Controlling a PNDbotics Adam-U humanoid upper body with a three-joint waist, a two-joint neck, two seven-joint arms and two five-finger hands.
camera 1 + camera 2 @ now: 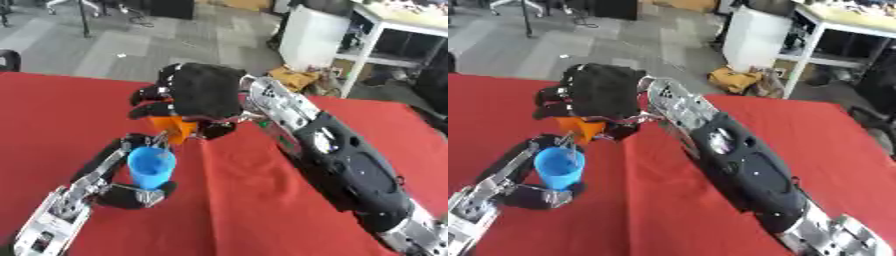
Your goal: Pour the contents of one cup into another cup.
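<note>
— Curling round the orange cup [172,126], the right hand [206,95] tips it above the blue cup [151,167]?
— Yes. The left hand [131,196] clasps the blue cup upright over the red table [245,200]. No writing is readable.

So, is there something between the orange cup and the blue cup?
Yes, a silvery stream: in the left eye view the tilted orange cup in the right hand hangs just above the blue cup held by the left hand.
</note>
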